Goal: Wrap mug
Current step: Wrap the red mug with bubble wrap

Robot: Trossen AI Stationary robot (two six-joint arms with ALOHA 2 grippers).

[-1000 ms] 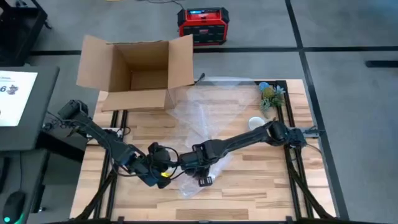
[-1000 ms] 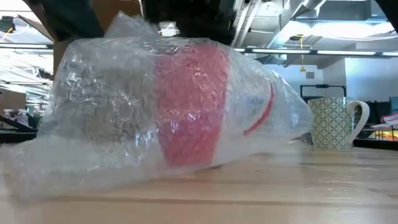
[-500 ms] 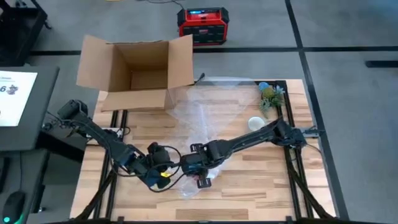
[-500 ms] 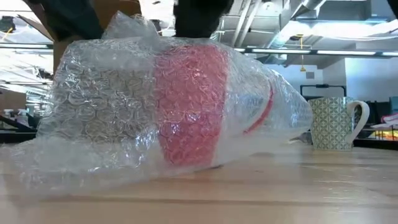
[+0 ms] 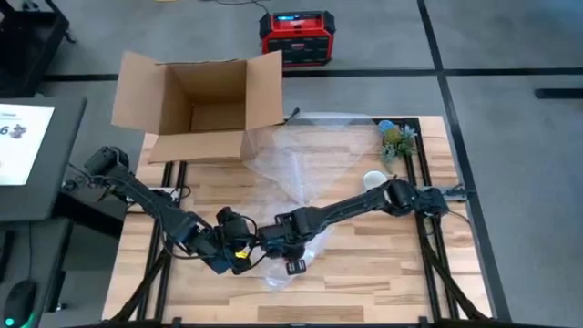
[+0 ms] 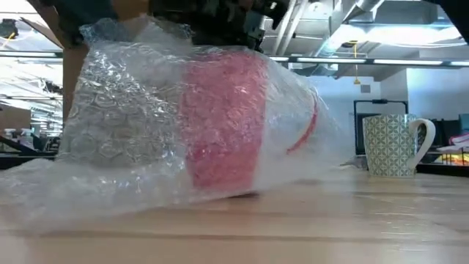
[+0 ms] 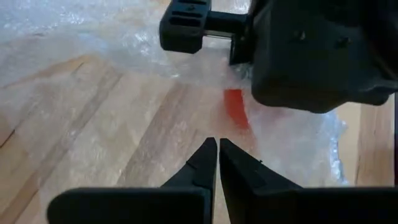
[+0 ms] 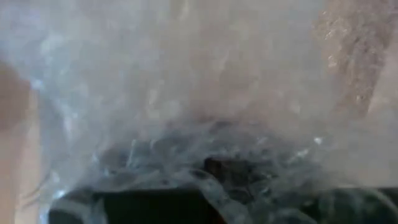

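Bubble wrap (image 6: 146, 139) everywhere, basically. It's bunched over a red and white mug (image 6: 234, 125) lying on its side on the wooden table (image 5: 383, 273), down around 6 o'clock on the tabletop in the high view. The rest of the clear sheet (image 5: 301, 155) spreads up toward 12 o'clock.

Left claw (image 7: 217, 163) sits just beside the bundle on its 9 o'clock side, fingers pinched together with only a sliver between them and nothing I can see in there. A bit of the mug's red shows through the plastic right past its tips. Right claw (image 5: 290, 253) is right on top of the bundle, and its own camera is smothered in wrap, so I can't tell if it's wide or closed.

Containers: open cardboard box (image 5: 205, 105) at about 11 o'clock, flaps up, and I see nothing in it. A second mug (image 6: 392, 145) with a green geometric pattern stands upright at roughly 3 o'clock, well apart from the wrapped one, near a small green plant (image 5: 398, 140).

Writing-wise, nothing I can actually read. The red and black box (image 5: 296, 36) on the floor beyond the table has a lit display, too small to make out.
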